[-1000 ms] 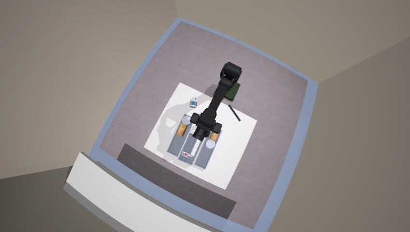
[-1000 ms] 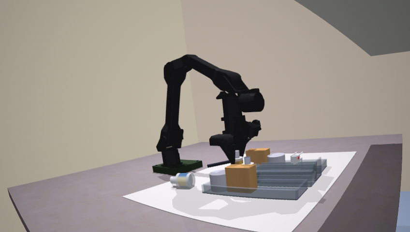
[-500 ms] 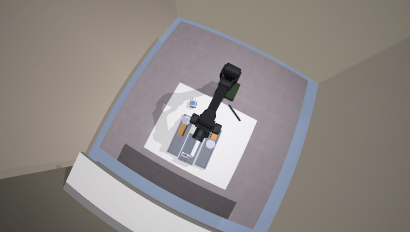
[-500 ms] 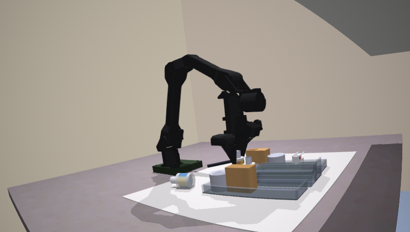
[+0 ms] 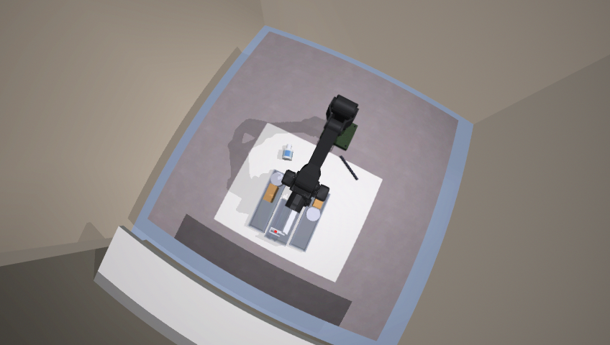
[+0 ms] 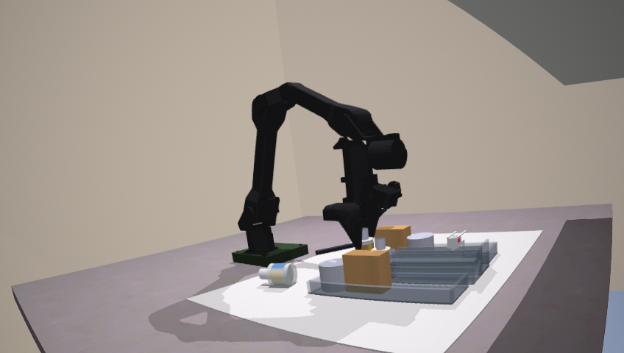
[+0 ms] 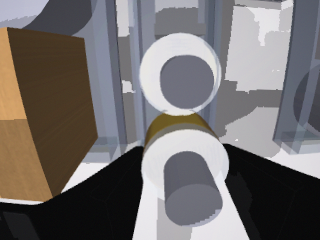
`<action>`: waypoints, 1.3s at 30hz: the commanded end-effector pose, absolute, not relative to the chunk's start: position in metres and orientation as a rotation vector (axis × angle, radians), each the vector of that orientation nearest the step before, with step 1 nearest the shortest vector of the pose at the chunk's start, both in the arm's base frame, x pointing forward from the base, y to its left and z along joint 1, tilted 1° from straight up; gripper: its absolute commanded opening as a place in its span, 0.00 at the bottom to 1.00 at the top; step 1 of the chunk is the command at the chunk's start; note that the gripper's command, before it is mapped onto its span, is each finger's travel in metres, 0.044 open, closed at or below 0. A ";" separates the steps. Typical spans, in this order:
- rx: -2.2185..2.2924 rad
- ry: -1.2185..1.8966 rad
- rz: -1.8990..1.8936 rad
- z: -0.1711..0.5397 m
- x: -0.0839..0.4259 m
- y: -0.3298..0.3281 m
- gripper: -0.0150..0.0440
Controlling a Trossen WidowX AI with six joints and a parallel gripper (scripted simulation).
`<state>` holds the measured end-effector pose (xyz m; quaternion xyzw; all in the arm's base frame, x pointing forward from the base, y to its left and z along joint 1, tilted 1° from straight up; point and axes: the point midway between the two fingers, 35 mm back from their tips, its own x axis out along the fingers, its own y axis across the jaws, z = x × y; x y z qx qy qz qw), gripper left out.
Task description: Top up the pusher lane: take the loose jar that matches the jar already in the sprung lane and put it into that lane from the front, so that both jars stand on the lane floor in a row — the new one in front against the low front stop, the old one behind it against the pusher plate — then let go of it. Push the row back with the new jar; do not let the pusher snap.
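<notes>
okay so, going left to right across the counter [image 5: 406, 170] [image 6: 126, 284] as seen from above: a dark strip [image 5: 261, 267] [image 6: 534, 279] runs along the lower edge, starting near the left corner. on the white mat [image 5: 350, 213] [image 6: 258, 304], on the side nearer the counter's left edge, there's the left tray [image 5: 262, 217] [image 6: 420, 293] with a pale round tin [image 5: 278, 178] [image 6: 331, 274] and a wooden block [image 5: 270, 192] [image 6: 366, 271]. the white piece with a red mark [image 5: 275, 231] [image 6: 454, 241] sits at the end of the middle lane [image 5: 280, 213] [image 7: 142, 100] nearer the lower edge. up from the left tray, a blue-banded jar [image 5: 287, 152] [image 6: 279, 274] lies on its side. the gripper [image 5: 305, 185] [image 6: 365, 243] [image 7: 182, 152] is closed around the yellow-banded jar [image 6: 365, 234] [image 7: 192, 187], which is at the front end of the middle lane, right by the lane jar [image 6: 380, 243] [image 7: 187, 81]; can't tell if they touch or if the held one is on the lane floor. next is the right tray [image 5: 304, 235], with another block [image 5: 317, 203] [image 6: 394, 238] [image 7: 55, 110] and a second tin [image 5: 313, 213] [image 6: 420, 240]. the green base plate [image 5: 352, 139] [image 6: 295, 250] is up toward the top edge, and a black rod [image 5: 348, 167] [image 6: 333, 249] lies toward the right edge.
</notes>
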<state>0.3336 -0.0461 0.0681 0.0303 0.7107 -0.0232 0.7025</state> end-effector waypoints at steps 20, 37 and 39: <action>0.068 1.546 -0.053 0.073 0.346 -0.047 0.25; 0.068 1.546 -0.053 0.071 0.346 -0.047 0.25; 0.068 1.546 -0.053 0.071 0.347 -0.047 0.25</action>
